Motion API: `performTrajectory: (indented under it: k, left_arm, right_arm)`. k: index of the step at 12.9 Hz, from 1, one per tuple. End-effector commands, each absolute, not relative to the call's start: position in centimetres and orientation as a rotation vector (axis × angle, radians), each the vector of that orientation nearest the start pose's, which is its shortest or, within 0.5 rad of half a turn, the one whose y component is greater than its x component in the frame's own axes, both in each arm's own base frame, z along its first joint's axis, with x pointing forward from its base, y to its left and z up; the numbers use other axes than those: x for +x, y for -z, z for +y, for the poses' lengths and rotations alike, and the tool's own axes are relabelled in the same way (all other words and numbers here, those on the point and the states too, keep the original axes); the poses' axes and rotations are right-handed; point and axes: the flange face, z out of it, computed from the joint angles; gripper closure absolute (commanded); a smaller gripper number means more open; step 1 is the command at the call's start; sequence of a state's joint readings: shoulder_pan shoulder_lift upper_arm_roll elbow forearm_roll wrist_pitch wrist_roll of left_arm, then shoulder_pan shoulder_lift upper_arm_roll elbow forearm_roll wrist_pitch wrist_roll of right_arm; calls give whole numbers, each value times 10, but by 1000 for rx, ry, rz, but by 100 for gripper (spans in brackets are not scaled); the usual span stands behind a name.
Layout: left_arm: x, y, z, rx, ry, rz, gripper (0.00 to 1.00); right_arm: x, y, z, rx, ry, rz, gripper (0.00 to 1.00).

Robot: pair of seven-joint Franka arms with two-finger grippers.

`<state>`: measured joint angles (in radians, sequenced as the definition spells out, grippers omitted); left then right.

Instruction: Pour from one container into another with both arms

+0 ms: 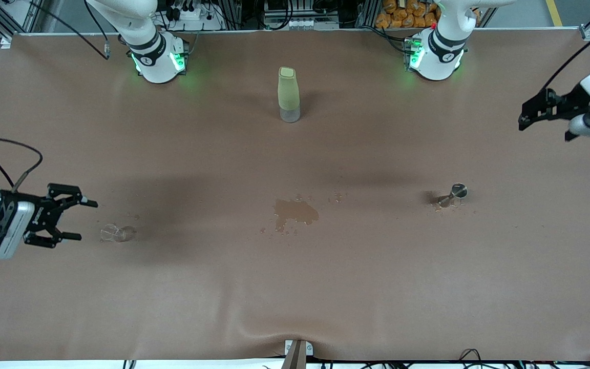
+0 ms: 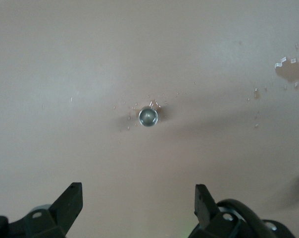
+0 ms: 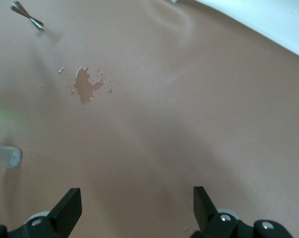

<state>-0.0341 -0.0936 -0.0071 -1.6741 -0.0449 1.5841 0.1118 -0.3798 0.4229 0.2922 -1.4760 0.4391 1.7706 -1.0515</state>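
Observation:
The tiny clear glass cup [image 1: 117, 233] rests on the brown table toward the right arm's end; I cannot tell whether it stands or lies. My right gripper [image 1: 85, 220] [image 3: 137, 201] is open just beside it, holding nothing, and the cup is out of sight in the right wrist view. The steel jigger [image 1: 455, 194] [image 2: 148, 117] [image 3: 28, 16] stands upright toward the left arm's end, with droplets around its foot. My left gripper [image 1: 530, 113] [image 2: 138, 198] hangs open and empty over that end of the table, well apart from the jigger.
A tall bottle with a pale green top [image 1: 289, 95] [image 3: 6, 156] stands between the two arm bases. A brown puddle [image 1: 295, 212] [image 2: 293, 69] [image 3: 85, 85] with scattered drops lies mid-table between cup and jigger. The table cover is wrinkled near the front edge [image 1: 254, 328].

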Motion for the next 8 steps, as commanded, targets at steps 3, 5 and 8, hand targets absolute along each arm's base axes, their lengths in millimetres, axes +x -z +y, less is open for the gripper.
performTrajectory:
  k: [3,5,8]
  left_arm:
    - [494,-642,-47,-3047,38,88,0]
    - [489,-647,-48,-3043,45,98,0]
    - [491,-651,-53,-3071,57,85,0]
  right_arm:
    - [612,-515,-48,-2647,118,-993,0]
    - [595,-530,-52,-2722,8,-900,0]
    - [573,-569,-49,-2852,-53,-729,0]
